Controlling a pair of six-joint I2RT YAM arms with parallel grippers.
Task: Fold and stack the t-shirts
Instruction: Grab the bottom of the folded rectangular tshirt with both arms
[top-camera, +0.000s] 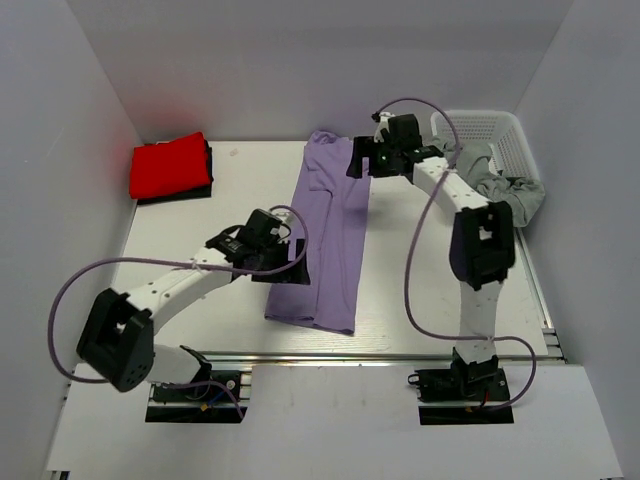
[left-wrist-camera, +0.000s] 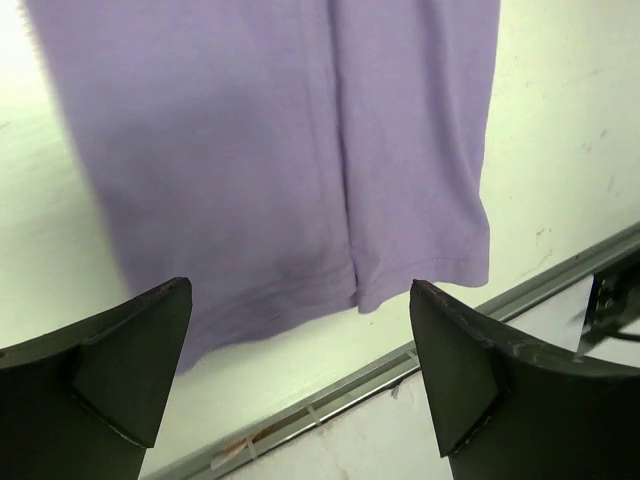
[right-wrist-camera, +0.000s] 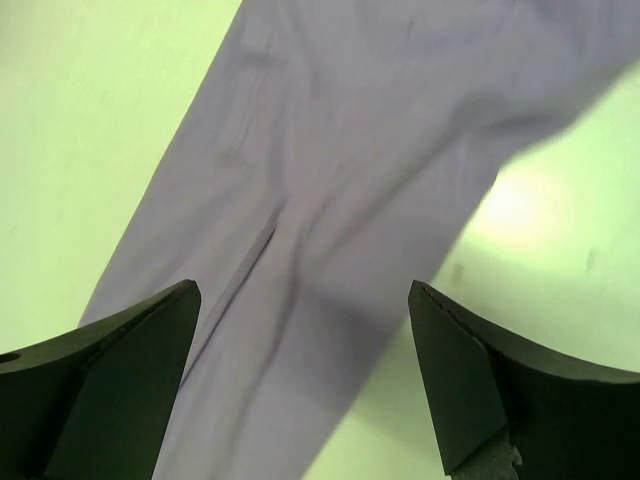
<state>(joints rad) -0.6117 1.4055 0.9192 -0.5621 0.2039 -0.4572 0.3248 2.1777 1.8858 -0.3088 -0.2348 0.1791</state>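
A lavender t-shirt lies on the table as a long narrow strip folded lengthwise, running from the back to near the front edge. It also shows in the left wrist view and in the right wrist view. A red t-shirt lies folded at the back left. My left gripper is open and empty above the strip's left edge near its front end. My right gripper is open and empty above the strip's far right end.
A white lattice basket stands at the back right with a grey cloth hanging over its front rim. A metal rail runs along the table's front edge. White walls enclose the left, back and right sides.
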